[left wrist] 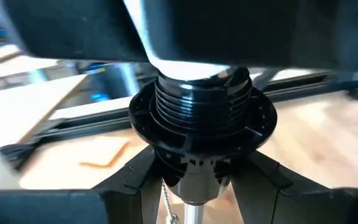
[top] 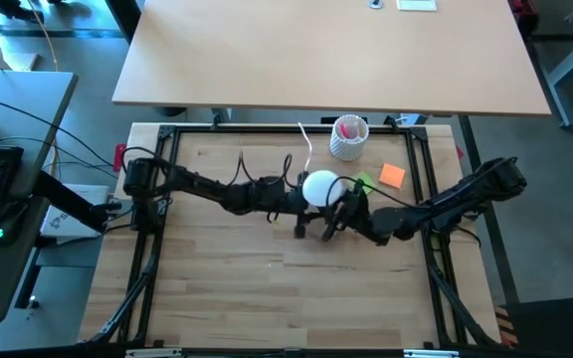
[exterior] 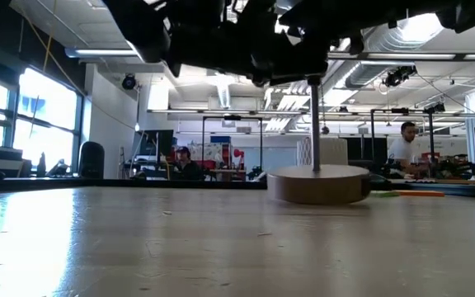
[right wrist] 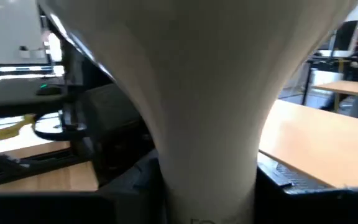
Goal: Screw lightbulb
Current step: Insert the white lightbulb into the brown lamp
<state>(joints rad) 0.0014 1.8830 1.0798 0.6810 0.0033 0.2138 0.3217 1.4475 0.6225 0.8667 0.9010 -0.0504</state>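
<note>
High view: at frame centre you have one lightbulb (top: 318,187) between the left gripper (top: 301,195) and right gripper (top: 340,214). Low view: one wooden stand (exterior: 318,183), right of centre. Left wrist view: the bulb sits in the black socket (left wrist: 201,124), the left gripper's fingers clamped on the socket. Right wrist view: the right gripper's fingers clamp the bulb's neck; tightening probably remains.

The white lightbulb (right wrist: 207,93) fills the view, its neck narrowing downward, with a pale wooden surface (right wrist: 328,146) just beside it.
</note>
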